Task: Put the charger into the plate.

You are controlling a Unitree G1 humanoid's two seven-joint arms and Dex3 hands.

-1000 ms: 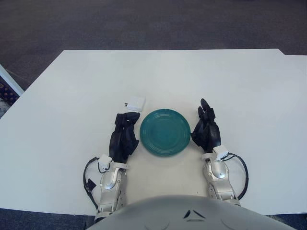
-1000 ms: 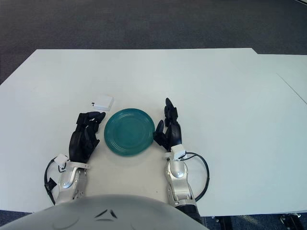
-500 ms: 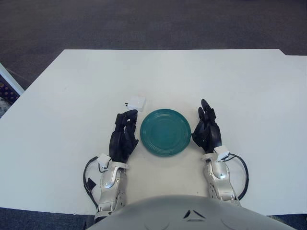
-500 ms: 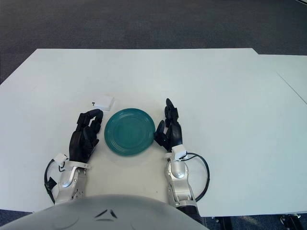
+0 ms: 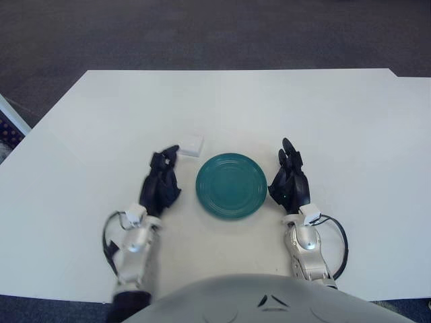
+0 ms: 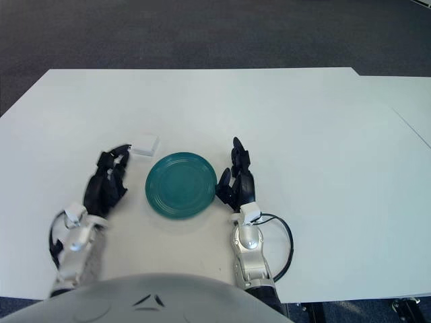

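A small white square charger [image 5: 190,145] is lying flat, left of frame centre, just above and left of the plate, apart from its rim. The round teal plate [image 5: 231,186] with concentric ridges is sitting upright and empty near the frame's middle.

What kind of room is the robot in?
Probably an office or lab, though I can't be sure. There is a big plain white table on dark grey carpet, and only a teal plate and small white charger are laid out.
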